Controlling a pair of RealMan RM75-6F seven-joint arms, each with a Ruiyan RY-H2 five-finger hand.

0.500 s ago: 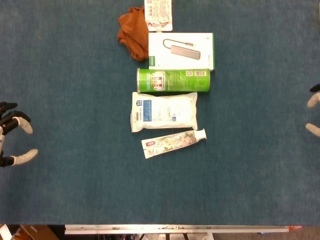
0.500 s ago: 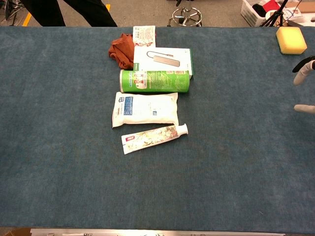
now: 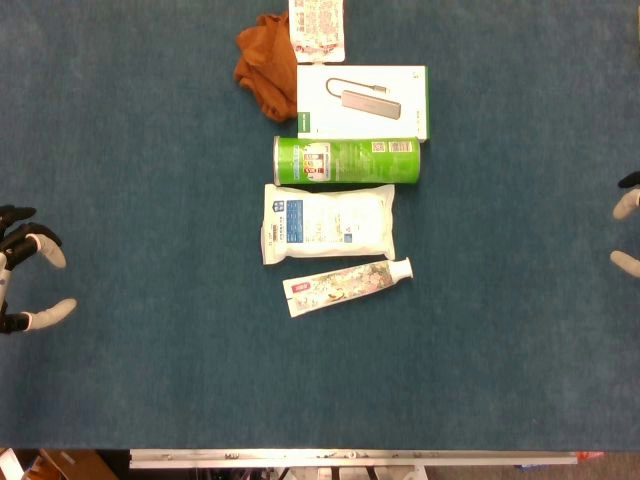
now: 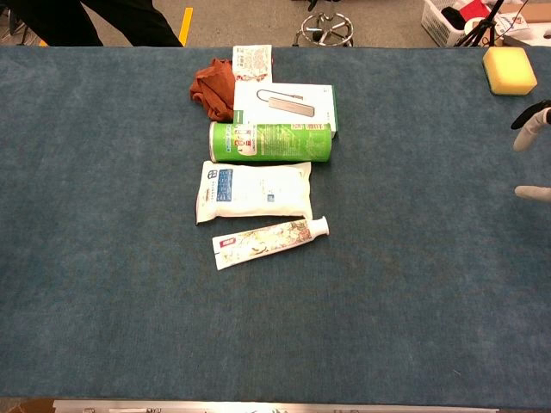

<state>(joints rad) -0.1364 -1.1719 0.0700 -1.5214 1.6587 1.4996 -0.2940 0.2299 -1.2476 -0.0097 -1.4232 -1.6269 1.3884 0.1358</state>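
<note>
My left hand [image 3: 25, 280] sits at the far left edge of the blue felt table [image 3: 140, 150], fingers spread, holding nothing, hovering well above the cloth; only the head view shows it. My right hand [image 3: 627, 232] is at the far right edge, only pale fingertips [image 4: 527, 131] in view, apart from each other, nothing between them. Both hands are well apart from the items.

The items run in a column down the middle of the table. Nearest to me is the flowery toothpaste tube [image 3: 346, 282], lying flat, white cap pointing right. Just beyond it, the white soft plastic pouch with blue label [image 3: 327, 223]. Next, touching it, the green cylindrical can [image 3: 346, 162] on its side. Beyond that, the white flat box with a grey adapter printed on it [image 3: 365, 102]. At the far end, the crumpled rust-orange cloth [image 3: 265, 65] to the left of a small white-and-red printed packet [image 3: 319, 27]. In the chest view a yellow sponge [image 4: 509, 69] sits at the far right corner, near my right hand.
</note>
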